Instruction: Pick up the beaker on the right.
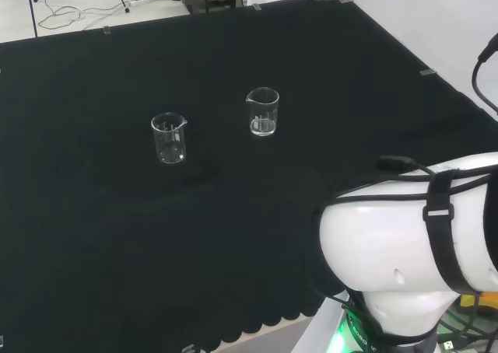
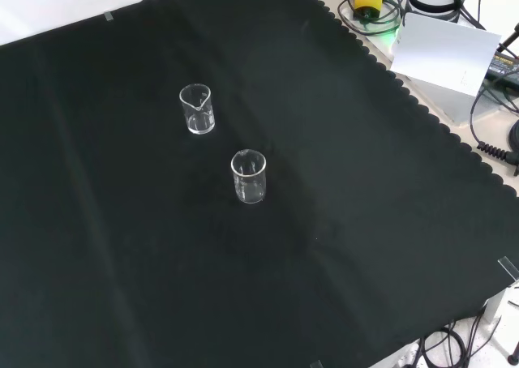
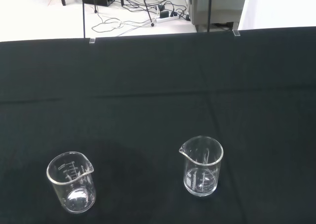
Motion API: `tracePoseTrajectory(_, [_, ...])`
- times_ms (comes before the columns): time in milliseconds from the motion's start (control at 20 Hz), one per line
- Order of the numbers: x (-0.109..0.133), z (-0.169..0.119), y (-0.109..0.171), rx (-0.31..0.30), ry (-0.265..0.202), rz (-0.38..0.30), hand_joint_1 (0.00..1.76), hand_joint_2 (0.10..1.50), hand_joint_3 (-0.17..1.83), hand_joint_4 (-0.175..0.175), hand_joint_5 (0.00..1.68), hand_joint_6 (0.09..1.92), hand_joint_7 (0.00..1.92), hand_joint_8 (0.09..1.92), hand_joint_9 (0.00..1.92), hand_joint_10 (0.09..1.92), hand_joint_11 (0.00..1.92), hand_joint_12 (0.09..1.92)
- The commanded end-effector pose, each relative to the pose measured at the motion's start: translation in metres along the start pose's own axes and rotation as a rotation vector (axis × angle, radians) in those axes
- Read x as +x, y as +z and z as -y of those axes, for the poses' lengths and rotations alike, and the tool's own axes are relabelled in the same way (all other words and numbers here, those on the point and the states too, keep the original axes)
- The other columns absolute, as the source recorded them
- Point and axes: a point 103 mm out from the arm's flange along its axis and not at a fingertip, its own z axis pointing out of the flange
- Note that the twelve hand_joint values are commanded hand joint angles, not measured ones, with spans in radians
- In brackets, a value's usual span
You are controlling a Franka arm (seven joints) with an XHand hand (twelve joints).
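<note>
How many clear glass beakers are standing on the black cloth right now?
2. In the head view, one clear glass beaker stands left and nearer; the other clear glass beaker stands right and slightly farther. Both are upright, apart, on the black cloth.

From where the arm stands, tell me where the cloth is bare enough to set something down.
Two beakers, one left and one right in the head view, stand apart mid-cloth. The black cloth is bare around them, widest toward the scalloped edge. Only the gap between them is tight.

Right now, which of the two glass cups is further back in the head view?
The right beaker. In the head view it stands higher up and farther off than the left beaker. Both are upright on the black cloth.
</note>
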Motion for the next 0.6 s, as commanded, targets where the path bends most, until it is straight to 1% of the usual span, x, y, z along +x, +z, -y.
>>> tracePoseTrajectory(50, [-0.0006, -0.0004, -0.0001, -0.011, 0.001, 0.011, 0.21, 1.14, 0.53, -0.019, 0.26, 0.37, 0.02, 0.49, 0.12, 0.64, 0.00, 1.20])
tracePoseTrajectory(150, [-0.0011, -0.0006, 0.0001, -0.009, 0.004, 0.013, 0.19, 1.22, 0.39, -0.017, 0.30, 0.25, 0.02, 0.48, 0.12, 0.63, 0.00, 1.20])
tracePoseTrajectory(250, [-0.0007, -0.0009, 0.0005, -0.007, 0.003, 0.008, 0.18, 1.25, 0.34, -0.017, 0.33, 0.20, 0.02, 0.48, 0.12, 0.63, 0.00, 1.20])
tracePoseTrajectory(600, [-0.0031, -0.0041, 0.0069, 0.003, 0.016, 0.006, 0.18, 1.27, 0.31, -0.017, 0.34, 0.18, 0.04, 0.48, 0.13, 0.63, 0.00, 1.20])
